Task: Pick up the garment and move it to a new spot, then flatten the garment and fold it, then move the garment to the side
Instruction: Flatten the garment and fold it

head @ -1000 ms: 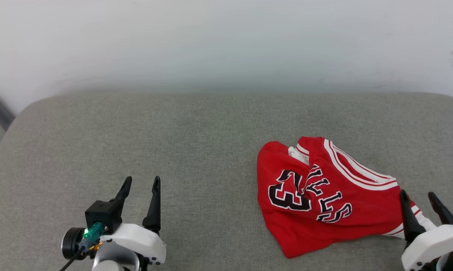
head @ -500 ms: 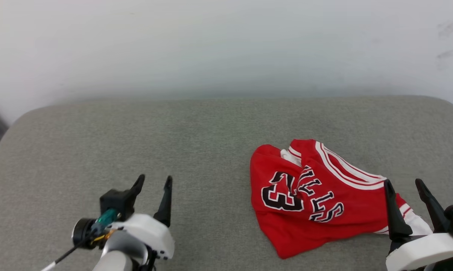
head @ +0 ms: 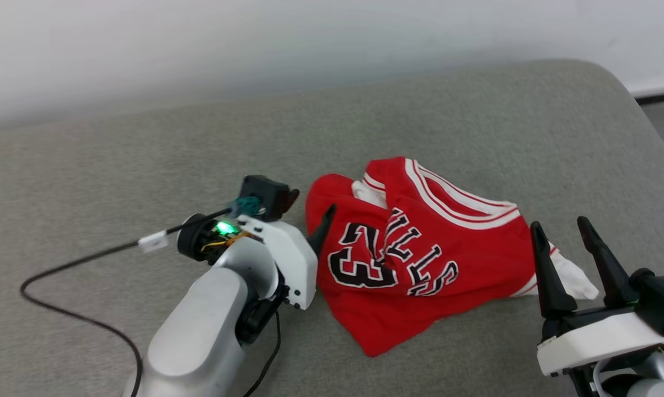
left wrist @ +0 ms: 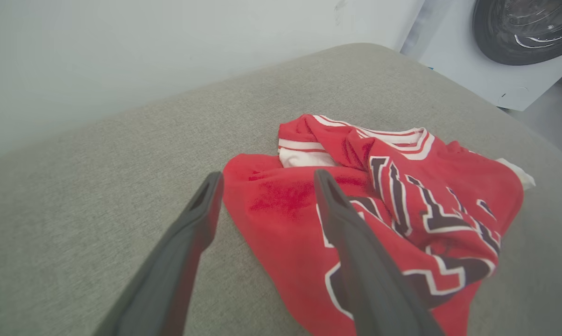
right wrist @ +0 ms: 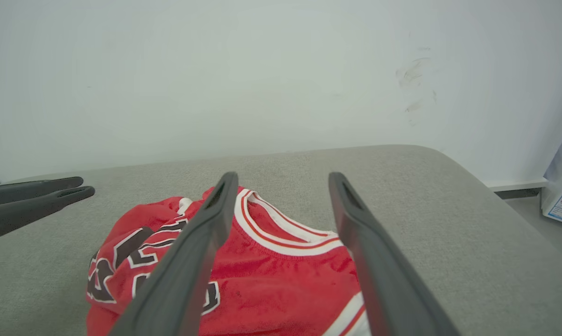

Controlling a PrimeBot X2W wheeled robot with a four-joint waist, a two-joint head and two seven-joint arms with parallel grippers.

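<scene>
While the head view has been swung across the grey padded surface (head: 117, 143), the left hand (head: 311, 203) has been brought from well apart up to the crumpled garment (head: 420, 264), whose nine o'clock edge is now straddled by its spread fingers. Nothing is grasped. The right hand (head: 559, 226), likewise released, is kept at the garment's four o'clock, just beside the white sleeve (head: 572, 278). The garment lies bunched, lettering up. The pick-up is judged imminent: only the lowering and closing are awaited.
</scene>
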